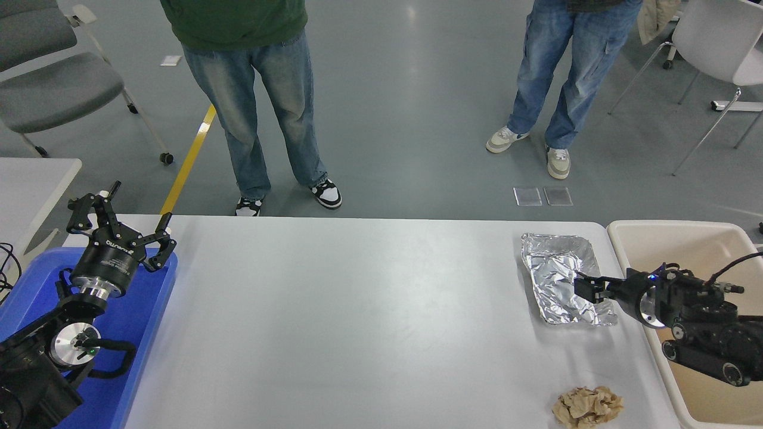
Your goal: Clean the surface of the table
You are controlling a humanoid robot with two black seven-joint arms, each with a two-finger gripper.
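Observation:
The table surface (334,310) is a wide white-grey top filling the middle of the view. A crumpled silver foil tray (551,262) lies on it at the far right. My right gripper (587,287) reaches in from the right edge, and its fingers are open over the tray's right side. A crumpled ball of brown paper (587,407) lies near the table's front right corner. My left gripper (119,225) is parked at the lower left, open and empty.
A beige bin (638,238) stands just right of the table, under my right arm. A blue tray (149,322) sits at the table's left edge under the left arm. Two people in jeans stand at the far side. A smaller white table's corner (36,179) shows at left.

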